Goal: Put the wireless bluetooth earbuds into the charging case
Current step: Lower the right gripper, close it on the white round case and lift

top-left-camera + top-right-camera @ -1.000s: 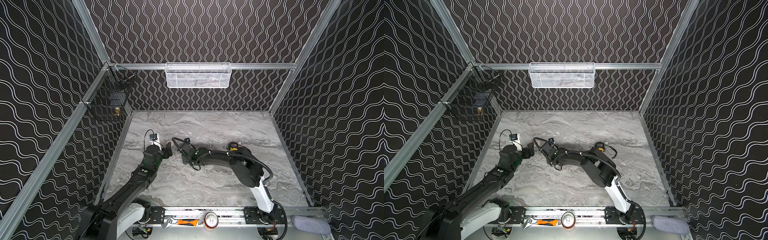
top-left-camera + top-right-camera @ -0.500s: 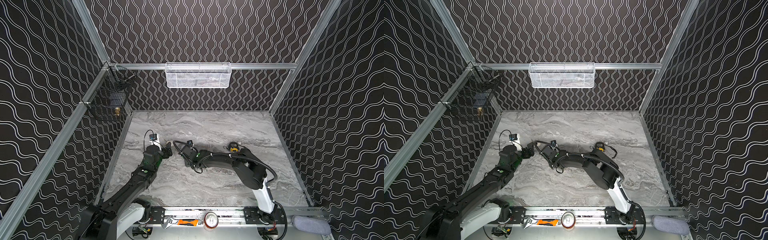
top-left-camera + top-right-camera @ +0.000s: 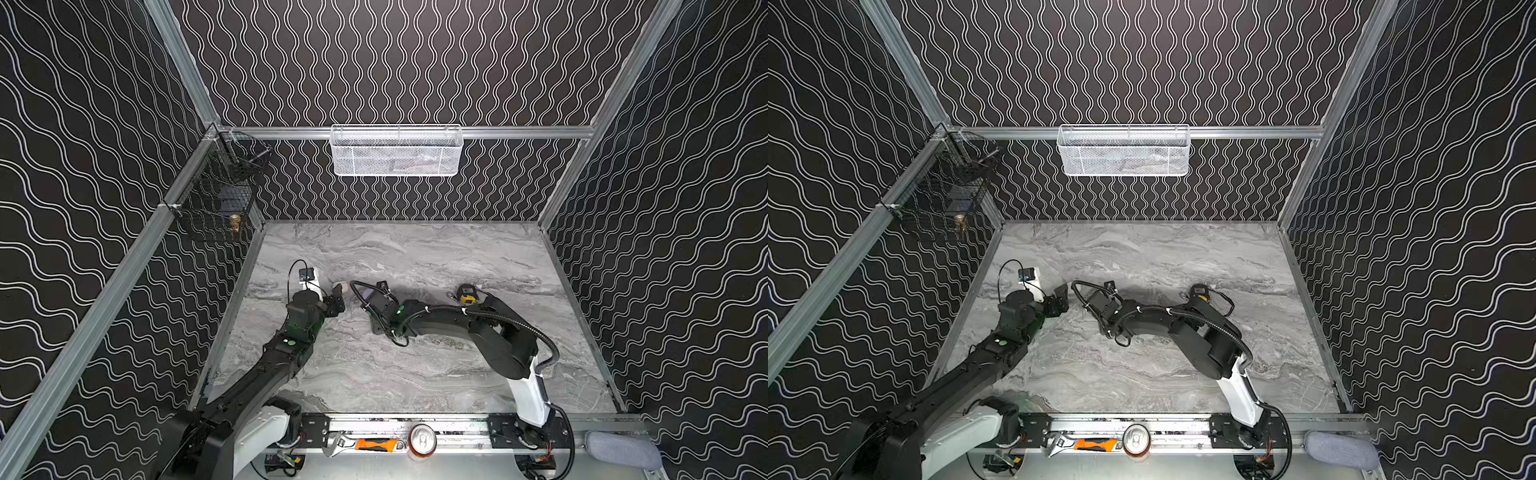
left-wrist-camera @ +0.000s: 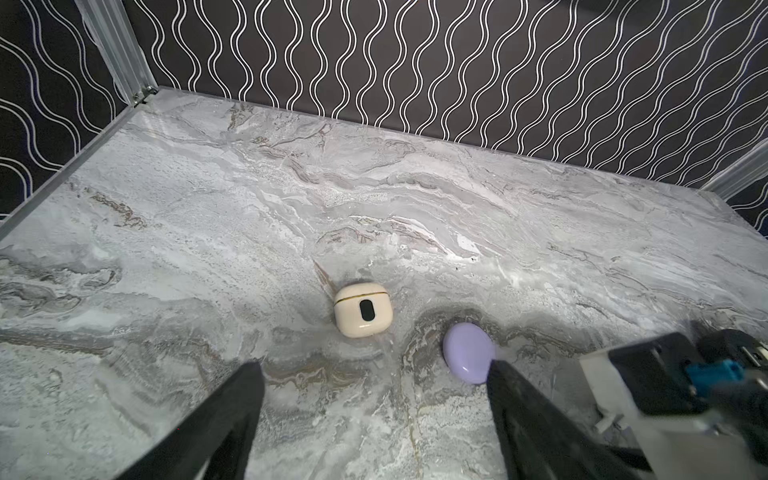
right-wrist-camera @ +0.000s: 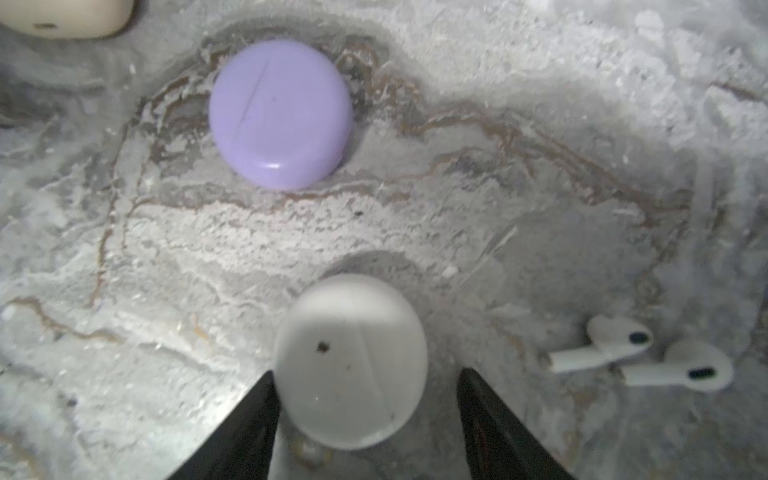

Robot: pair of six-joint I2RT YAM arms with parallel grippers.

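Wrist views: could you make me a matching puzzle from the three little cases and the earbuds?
Things:
1 disc-shaped case
2 egg-shaped case
3 case with dark oval window
4 stemmed earbuds

Colour or place:
A cream
B side by side on the table
C lilac
D between the open jaws of the right gripper

Pairs: 1-C, 2-D, 3-A, 4-B.
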